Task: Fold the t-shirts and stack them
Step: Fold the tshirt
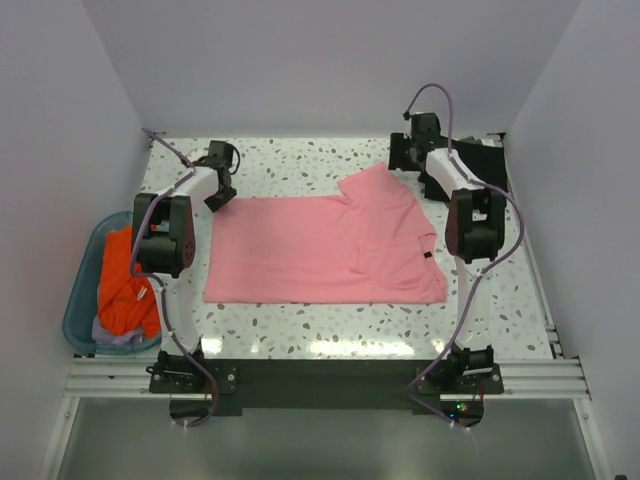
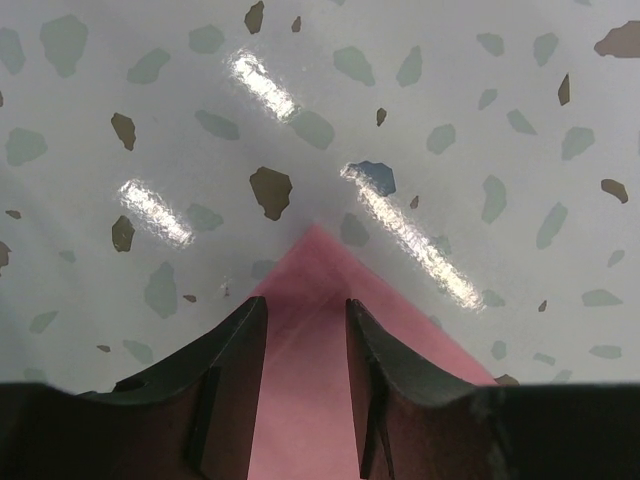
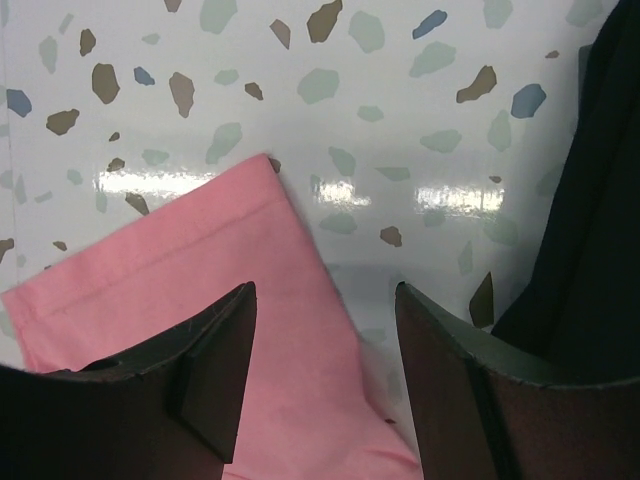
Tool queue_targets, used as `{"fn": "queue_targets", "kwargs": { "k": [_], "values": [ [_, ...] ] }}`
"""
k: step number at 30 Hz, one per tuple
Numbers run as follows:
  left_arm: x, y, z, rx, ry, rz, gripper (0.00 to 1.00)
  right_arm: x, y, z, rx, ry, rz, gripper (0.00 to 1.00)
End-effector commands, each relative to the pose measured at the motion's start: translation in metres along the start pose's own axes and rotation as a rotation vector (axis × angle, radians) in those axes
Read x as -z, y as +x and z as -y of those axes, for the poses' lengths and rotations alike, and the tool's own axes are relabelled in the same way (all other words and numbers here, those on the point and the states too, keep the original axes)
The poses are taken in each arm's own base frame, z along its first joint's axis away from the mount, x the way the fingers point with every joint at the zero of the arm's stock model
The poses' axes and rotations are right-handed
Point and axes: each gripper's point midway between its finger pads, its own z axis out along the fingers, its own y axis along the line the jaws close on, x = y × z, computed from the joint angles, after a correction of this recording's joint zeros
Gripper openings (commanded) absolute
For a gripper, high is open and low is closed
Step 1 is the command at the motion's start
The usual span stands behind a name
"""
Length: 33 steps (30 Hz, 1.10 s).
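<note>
item: pink t-shirt (image 1: 320, 250), spread flat on the speckled table (image 1: 300, 160), one layer, not yet folded.
long axis: runs left to right across the top view; neck label (image 1: 426, 257) at the right end, hem at the left end.
my left gripper (image 2: 305, 312): over the far-left hem corner; the corner's tip pokes out just ahead of my fingertips and the cloth runs back between them.
left fingers: a narrow gap, parted, nothing pinched; i cannot tell whether the pads touch the cloth.
my right gripper (image 3: 325, 298): over the far sleeve (image 3: 170, 270) at the neck end; the sleeve's hemmed edge lies ahead and to the left, and the cloth passes under the gap.
right fingers: wide apart, holding nothing.
black t-shirt (image 3: 590, 240): just right of my right fingers, at the table's far-right corner, close to the sleeve but apart from it.
nearer arm: each arm has its own end; left takes the hem corner, right takes the sleeve.
relation that matters: both grip points sit on the far long edge, so the near edge lies straight toward my bases; i judge a fold would carry the far edge that way.
risk: the right pinch could snag the black cloth beside it.
bystanders: blue tub (image 1: 82, 290) off the left side, orange cloth (image 1: 125, 280) in it.
</note>
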Motion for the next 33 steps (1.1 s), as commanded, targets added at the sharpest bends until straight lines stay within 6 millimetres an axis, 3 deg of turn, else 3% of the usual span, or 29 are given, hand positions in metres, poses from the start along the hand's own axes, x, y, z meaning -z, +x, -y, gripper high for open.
{"fn": "queue_targets", "kwargs": {
  "k": [1, 16, 25, 33],
  "values": [
    [-0.002, -0.015, 0.007, 0.060, 0.005, 0.061, 0.43, -0.006, -0.029, -0.007, 0.072, 0.005, 0.093, 0.61],
    [-0.005, -0.021, 0.013, 0.037, 0.026, 0.089, 0.43, -0.032, -0.014, -0.007, 0.107, 0.026, 0.062, 0.65],
    [0.001, -0.030, 0.022, 0.028, 0.068, 0.107, 0.43, -0.042, -0.010, -0.027, 0.182, 0.047, 0.044, 0.66],
    [0.010, -0.044, 0.033, -0.005, 0.123, 0.137, 0.43, -0.044, -0.007, -0.034, 0.191, 0.051, 0.005, 0.57]
  ]
}}
